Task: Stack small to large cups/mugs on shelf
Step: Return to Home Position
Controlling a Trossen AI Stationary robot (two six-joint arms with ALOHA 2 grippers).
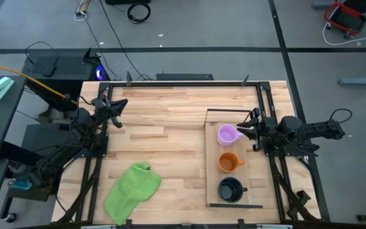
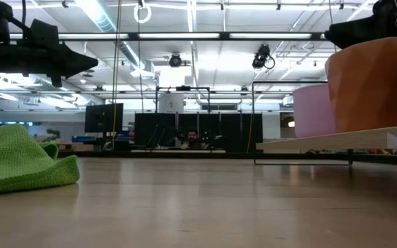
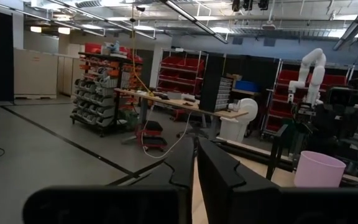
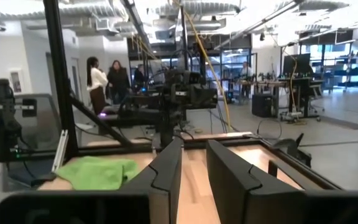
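Three mugs stand on their bases in a row on the light-wood shelf [image 1: 211, 166] at the table's right. The light purple mug [image 1: 226, 134] is farthest, the orange mug [image 1: 228, 163] is in the middle, and the black mug [image 1: 230, 189] is nearest. My right gripper [image 1: 246, 126] hovers raised just right of the purple mug. It is open with nothing between its fingers [image 4: 194, 149]. My left gripper [image 1: 119, 105] is raised at the table's far left, shut and empty [image 3: 196, 149].
A crumpled green cloth [image 1: 132, 191] lies on the plank tabletop near the front left. The shelf's thin black wire frame [image 1: 230, 111] rises at its far end. Bare planks span the middle of the table [image 1: 170, 140]. People stand in the room beyond.
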